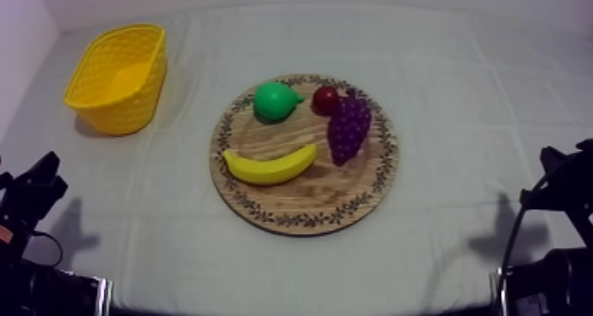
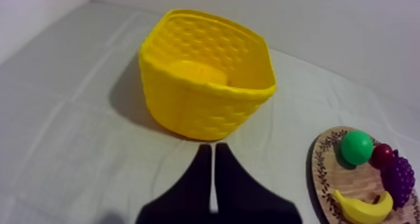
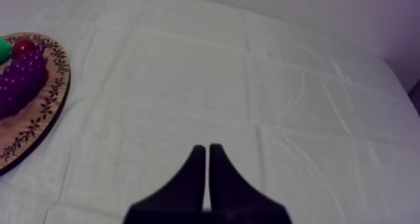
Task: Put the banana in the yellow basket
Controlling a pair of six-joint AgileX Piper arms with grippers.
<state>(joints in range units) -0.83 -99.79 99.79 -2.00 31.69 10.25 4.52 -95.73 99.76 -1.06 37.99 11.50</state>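
A yellow banana [image 1: 269, 165] lies on the front left of the round wooden board [image 1: 353, 200], curved ends up. In the left wrist view the banana [image 2: 362, 208] shows beside the pear. The yellow basket [image 1: 119, 77] stands empty at the table's back left; my left gripper [image 2: 212, 152] is shut, its fingers together as a narrow wedge just short of the basket [image 2: 206, 82]. My left gripper [image 1: 40, 174] is raised at the left edge. My right gripper [image 3: 207, 150] is shut over bare cloth, right of the board [image 3: 44, 107], and rests low at the right edge [image 1: 560, 161].
A green pear [image 1: 275, 101], a small red fruit [image 1: 325, 99] and a bunch of purple grapes [image 1: 349, 127] share the board's back half. Grey-white cloth [image 1: 476, 116] covers the table, with open room on both sides of the board.
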